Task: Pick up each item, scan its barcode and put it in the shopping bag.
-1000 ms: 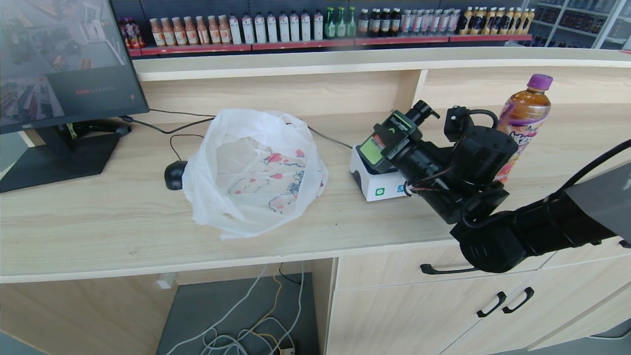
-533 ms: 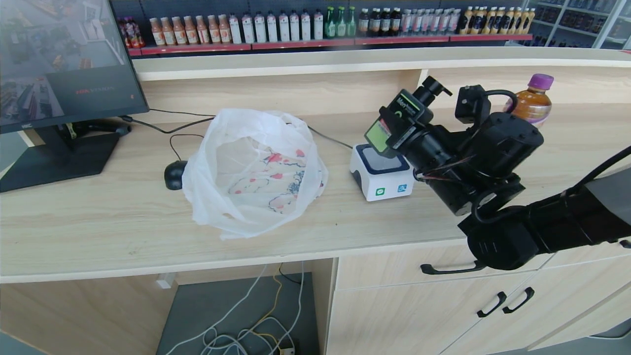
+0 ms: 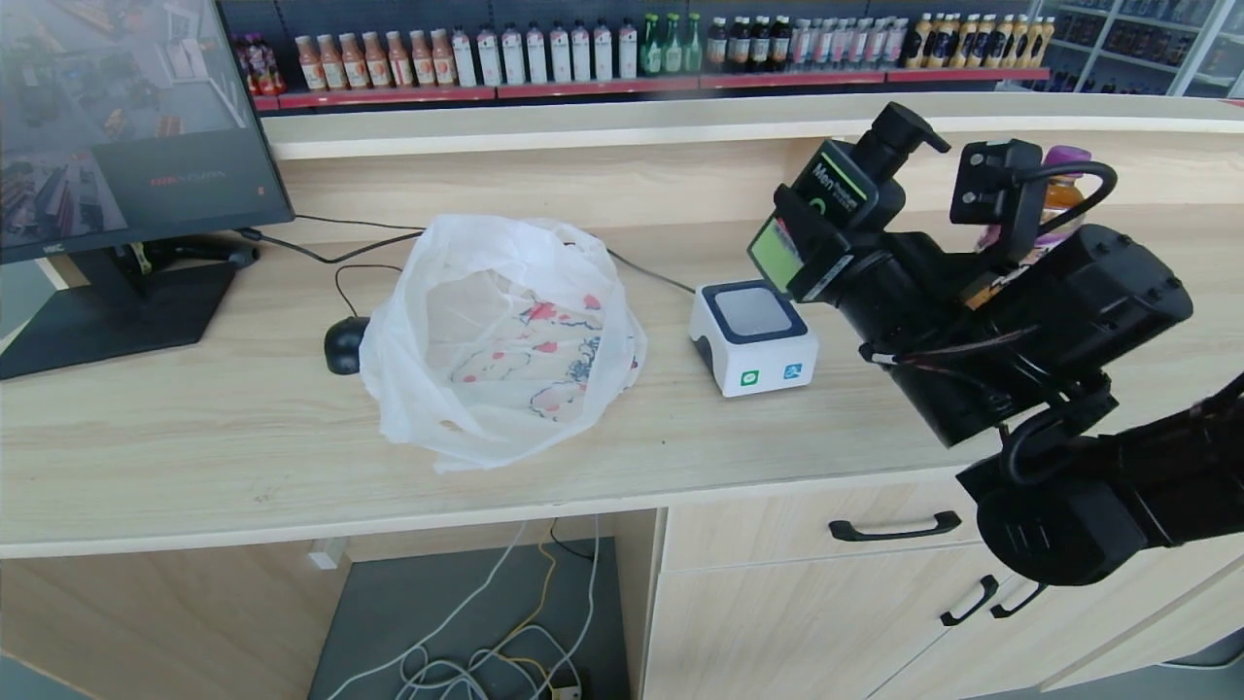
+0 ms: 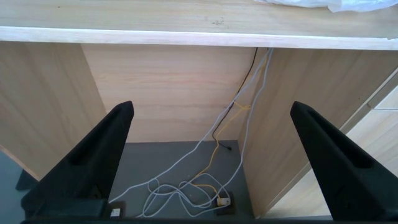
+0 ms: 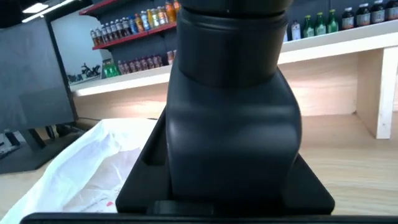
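Note:
My right gripper (image 3: 868,275) is shut on a black bottle (image 3: 834,202) with a green label and a black cap, held tilted in the air to the right of and above the white barcode scanner (image 3: 753,336). The right wrist view looks along the black bottle (image 5: 230,106) toward the white shopping bag (image 5: 87,168). On the counter left of the scanner, the shopping bag (image 3: 505,335) stands open. My left gripper (image 4: 208,162) hangs open below the counter edge, holding nothing.
A tea bottle with a purple cap (image 3: 1061,180) stands behind my right arm. A monitor (image 3: 126,146) and a black mouse (image 3: 343,345) sit at the counter's left. Cables (image 4: 205,186) lie on the floor under the counter. Drawers with black handles (image 3: 894,530) are below.
My right arm has lifted the black bottle up and to the right, off the scanner's window, which now shows fully. The bag and the scanner have not moved.

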You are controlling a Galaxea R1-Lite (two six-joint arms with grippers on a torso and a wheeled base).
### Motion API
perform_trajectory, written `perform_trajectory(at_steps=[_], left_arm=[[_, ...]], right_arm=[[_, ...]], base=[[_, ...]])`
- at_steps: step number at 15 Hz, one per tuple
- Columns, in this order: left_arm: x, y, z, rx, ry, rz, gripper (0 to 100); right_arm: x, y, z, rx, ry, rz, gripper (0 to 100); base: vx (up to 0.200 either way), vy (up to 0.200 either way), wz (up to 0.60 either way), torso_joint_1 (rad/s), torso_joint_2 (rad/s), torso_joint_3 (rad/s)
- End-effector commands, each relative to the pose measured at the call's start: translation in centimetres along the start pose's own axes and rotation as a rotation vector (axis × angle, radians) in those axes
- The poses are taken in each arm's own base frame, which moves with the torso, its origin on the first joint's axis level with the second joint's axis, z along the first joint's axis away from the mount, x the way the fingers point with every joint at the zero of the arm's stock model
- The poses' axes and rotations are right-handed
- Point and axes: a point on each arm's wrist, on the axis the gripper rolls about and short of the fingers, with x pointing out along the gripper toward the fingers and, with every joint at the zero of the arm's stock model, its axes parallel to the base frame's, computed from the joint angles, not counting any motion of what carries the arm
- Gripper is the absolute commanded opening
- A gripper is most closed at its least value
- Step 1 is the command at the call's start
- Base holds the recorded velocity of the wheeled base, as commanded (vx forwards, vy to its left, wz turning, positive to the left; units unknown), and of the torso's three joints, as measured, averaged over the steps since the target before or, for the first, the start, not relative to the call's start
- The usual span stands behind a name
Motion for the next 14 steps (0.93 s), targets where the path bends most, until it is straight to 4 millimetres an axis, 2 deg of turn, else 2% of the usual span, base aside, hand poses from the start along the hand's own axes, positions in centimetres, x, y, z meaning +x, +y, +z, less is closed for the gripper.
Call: perform_trajectory(at_steps=[1, 3, 7, 12, 14], left_arm=[[0.0, 0.0, 0.0, 0.0, 0.001, 0.0, 100], [0.0, 0.0, 0.0, 0.0, -0.001, 0.0, 100], [0.0, 0.0, 0.0, 0.0, 0.001, 0.0, 100], [0.0, 0.0, 0.0, 0.0, 0.001, 0.0, 100], [0.0, 0.0, 0.0, 0.002, -0.001, 0.0, 100]], right_arm=[[-2.5, -0.2, -1.1, -0.06, 0.057, 0.0, 0], [-3.6, -0.4, -1.4, -0.101, 0.098, 0.001, 0], [-3.7, -0.9, -1.5, -0.233, 0.107, -0.005, 0], [-3.2, -1.5, -2.0, -0.273, 0.109, -0.02, 0], [-2.7, -1.4, -1.7, -0.278, 0.083, -0.024, 0]], base=[[0.0, 0.0, 0.0, 0.0, 0.0, 0.0], [0.0, 0.0, 0.0, 0.0, 0.0, 0.0], [0.0, 0.0, 0.0, 0.0, 0.0, 0.0], [0.0, 0.0, 0.0, 0.0, 0.0, 0.0], [0.0, 0.2, 0.0, 0.002, 0.01, 0.005]])
